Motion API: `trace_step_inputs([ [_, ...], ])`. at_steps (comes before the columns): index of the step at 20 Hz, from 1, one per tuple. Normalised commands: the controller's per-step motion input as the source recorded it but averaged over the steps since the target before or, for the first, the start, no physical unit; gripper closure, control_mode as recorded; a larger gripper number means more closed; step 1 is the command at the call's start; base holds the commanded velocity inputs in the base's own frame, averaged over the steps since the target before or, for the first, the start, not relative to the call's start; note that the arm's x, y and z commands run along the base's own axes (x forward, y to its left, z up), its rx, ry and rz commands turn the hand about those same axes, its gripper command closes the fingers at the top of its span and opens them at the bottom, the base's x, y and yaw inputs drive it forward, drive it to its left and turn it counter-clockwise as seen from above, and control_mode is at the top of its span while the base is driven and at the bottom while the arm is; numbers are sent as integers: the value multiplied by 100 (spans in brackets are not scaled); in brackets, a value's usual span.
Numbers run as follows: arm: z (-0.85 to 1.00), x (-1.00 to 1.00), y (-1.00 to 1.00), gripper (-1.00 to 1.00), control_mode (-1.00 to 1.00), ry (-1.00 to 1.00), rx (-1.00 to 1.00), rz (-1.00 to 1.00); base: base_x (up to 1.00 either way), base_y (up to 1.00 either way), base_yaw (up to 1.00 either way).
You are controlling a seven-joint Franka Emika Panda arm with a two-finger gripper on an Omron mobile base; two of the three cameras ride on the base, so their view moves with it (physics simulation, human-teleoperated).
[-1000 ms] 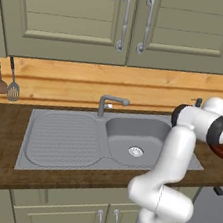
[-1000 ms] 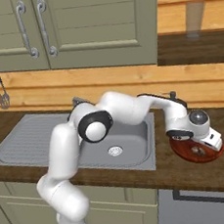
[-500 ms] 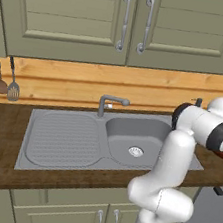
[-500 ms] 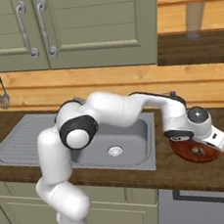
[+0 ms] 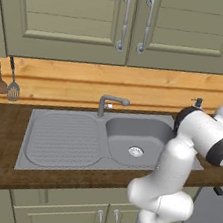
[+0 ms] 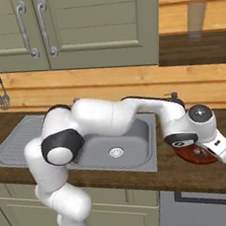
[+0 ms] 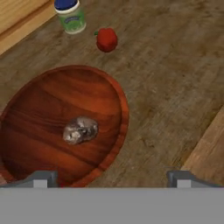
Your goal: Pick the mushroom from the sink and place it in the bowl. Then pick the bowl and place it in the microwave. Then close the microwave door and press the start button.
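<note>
The tan-grey mushroom (image 7: 80, 130) lies in the middle of the reddish-brown bowl (image 7: 52, 109). The bowl (image 6: 189, 154) stands on the wooden counter to the right of the sink (image 6: 139, 154). My gripper (image 7: 111, 181) hovers over the bowl's near right rim, open, with nothing between its fingertips (image 7: 42, 179). In the right base view the gripper (image 6: 208, 146) points down at the bowl and covers part of it. The sink's basin (image 5: 135, 137) holds nothing but its drain. The microwave and its door are out of view.
A green jar with a blue lid (image 7: 71, 16) and a small red fruit (image 7: 106, 39) stand on the counter just beyond the bowl. A curved faucet (image 5: 107, 103) rises behind the basin. Utensils (image 5: 8, 85) hang on the wall at left. Olive cabinets hang overhead.
The arm's elbow has swung left, toward the front of the sink. The hand has stayed over the bowl with its jaws wide.
</note>
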Motion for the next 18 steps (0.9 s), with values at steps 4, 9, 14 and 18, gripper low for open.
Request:
trace_step_inputs([
  [4,51,-40,46,-100,-100,7,-9,0,0,0,0],
  [9,39,-19,69,-100,-100,16,-23,6,0,0,0],
  [14,9,5,73,-100,-100,20,-21,22,0,0,0],
  [18,0,17,47,-100,-100,13,-14,22,0,0,0],
])
